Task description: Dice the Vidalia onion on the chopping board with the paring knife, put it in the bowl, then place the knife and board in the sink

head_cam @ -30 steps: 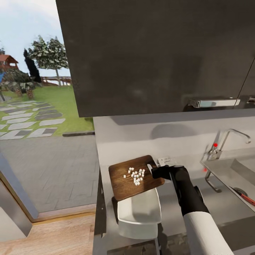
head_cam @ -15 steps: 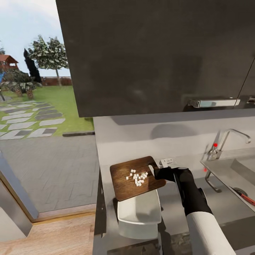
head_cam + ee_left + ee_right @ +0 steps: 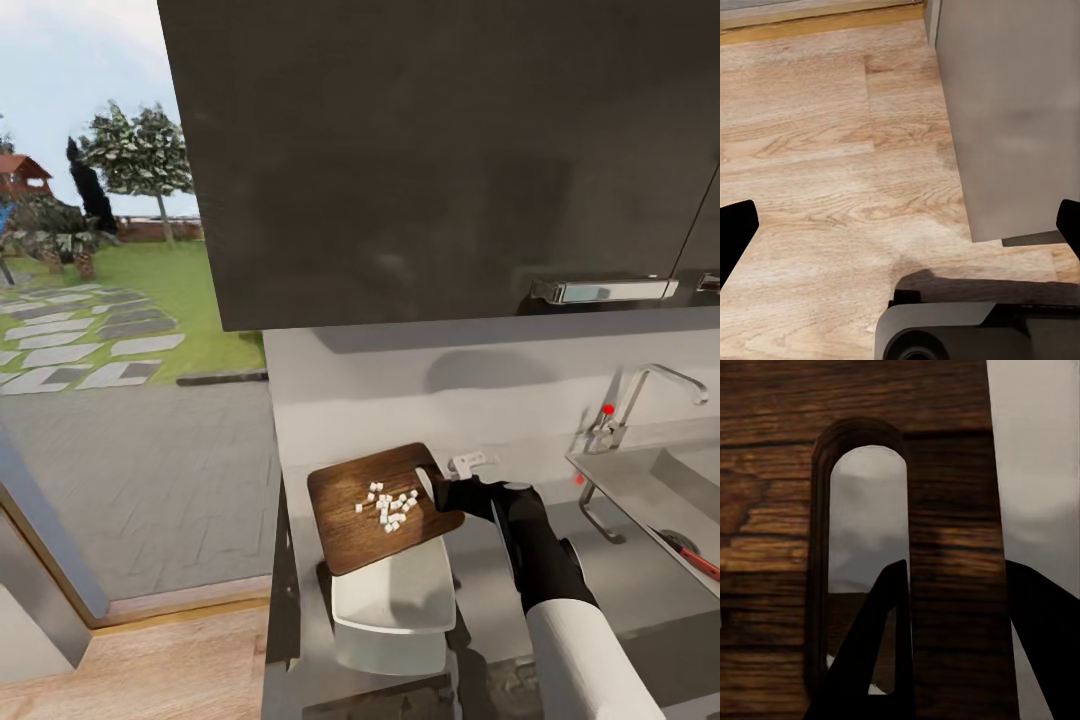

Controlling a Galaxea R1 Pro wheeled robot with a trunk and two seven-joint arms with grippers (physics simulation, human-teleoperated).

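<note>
Above the white bowl (image 3: 392, 597), the right gripper (image 3: 440, 492) pinches the chopping board (image 3: 378, 505) by its handle end and holds it off the countertop (image 3: 490, 610), the board tipped so that its near edge overlaps the far rim of the bowl. A loose cluster of pale onion bits (image 3: 388, 503) lies on the board's top face, close to the gripper's side. The bowl sits on the grey countertop just beside its left end, with nothing visible inside it. In the right wrist view the board (image 3: 945, 510) fills most of the picture at very close range: one dark finger (image 3: 874, 652) pokes through the oblong handle slot while the other runs along the board's outer edge, so the strip of wood beside the slot is clamped between them.

Off to the right, the sink (image 3: 650, 485) is set into the counter, with its chrome tap (image 3: 650, 385) and red knob (image 3: 608, 409) at the back wall. The paring knife (image 3: 692, 556), red handle showing, lies at the sink's near right side. A dark wall cupboard (image 3: 440, 150) with a metal handle hangs over the counter, and a garden with trees and paving shows through the opening on the left.

The left gripper (image 3: 900, 225) hangs low over the wooden floor (image 3: 832, 187) beside a grey cabinet side; its two dark fingertips (image 3: 735, 232) sit at opposite edges of the left wrist view, spread wide with nothing between them.
</note>
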